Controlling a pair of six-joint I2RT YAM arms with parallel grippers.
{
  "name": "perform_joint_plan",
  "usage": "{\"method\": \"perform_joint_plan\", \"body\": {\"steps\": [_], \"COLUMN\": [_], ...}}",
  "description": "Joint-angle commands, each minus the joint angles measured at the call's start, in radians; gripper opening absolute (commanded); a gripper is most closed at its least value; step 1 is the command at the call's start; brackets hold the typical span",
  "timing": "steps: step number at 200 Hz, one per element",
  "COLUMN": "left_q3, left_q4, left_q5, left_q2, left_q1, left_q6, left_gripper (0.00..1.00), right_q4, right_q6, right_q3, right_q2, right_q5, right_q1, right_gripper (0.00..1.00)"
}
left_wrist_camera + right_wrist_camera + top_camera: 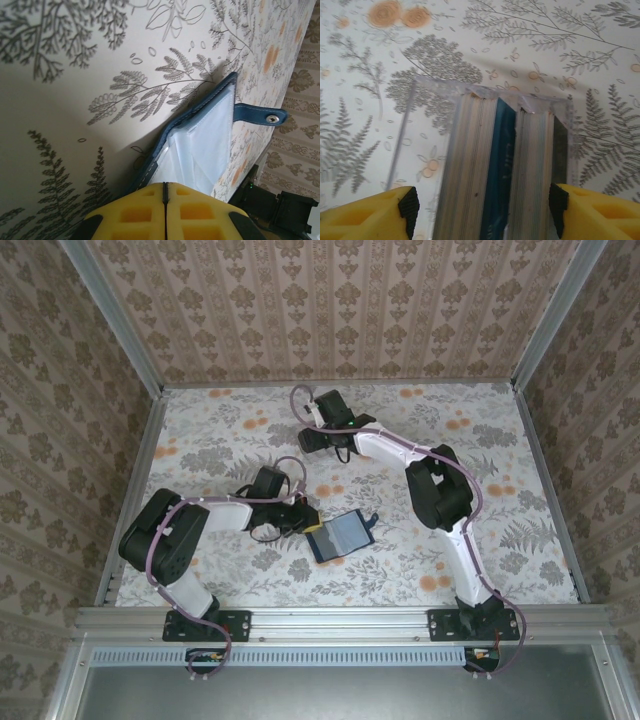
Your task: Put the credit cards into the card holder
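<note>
Covering card holder (207, 135) corner, left pincer (165, 186) closed

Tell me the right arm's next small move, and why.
Probably lower the right gripper and close on one of the credit cards: its jaws stand open astride the stacks in the clear rack, while the left gripper is shut on the open card holder, ready for it.

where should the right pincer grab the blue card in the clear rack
Probably its upper edge, coming straight down. The blue card stands on edge in the clear rack between two packed stacks, and the gap beside it gives one finger of the open right pincer room.
</note>
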Motion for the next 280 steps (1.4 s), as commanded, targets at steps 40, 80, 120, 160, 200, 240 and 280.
{"method": "perform_joint_plan", "body": {"steps": [40,80,120,160,200,240,280], "left_q3": [0.054,0.057,0.052,0.050,0.048,0.039,0.022], "left_q4": [-0.016,-0.013,-0.010,-0.019,-0.018,-0.007,0.005], "left_q5": [0.034,0.040,0.046,0.043,0.041,0.036,0.034], "left_q2": [0.025,0.038,0.039,0.032,0.028,0.025,0.021], "left_q1": [0.003,0.004,0.007,0.009,0.008,0.007,0.008], "left_q6": [0.027,0.031,0.032,0.034,0.034,0.028,0.023], "left_gripper": [0.08,0.08,0.08,0.08,0.08,0.08,0.08], "right_q4": [-0.106,-0.102,-0.098,-0.099,-0.105,-0.107,-0.119], "right_q6": [-0.067,-0.061,-0.062,-0.082,-0.106,-0.124,-0.123], "right_q3": [0.054,0.060,0.067,0.075,0.085,0.089,0.094], "right_q2": [0.036,0.020,0.015,0.005,0.000,-0.003,-0.003], "right_q5": [0.222,0.226,0.251,0.258,0.263,0.252,0.288], "right_q1": [0.016,0.014,0.013,0.013,0.013,0.013,0.015], "right_gripper": [0.69,0.64,0.60,0.58,0.56,0.48,0.41]}}
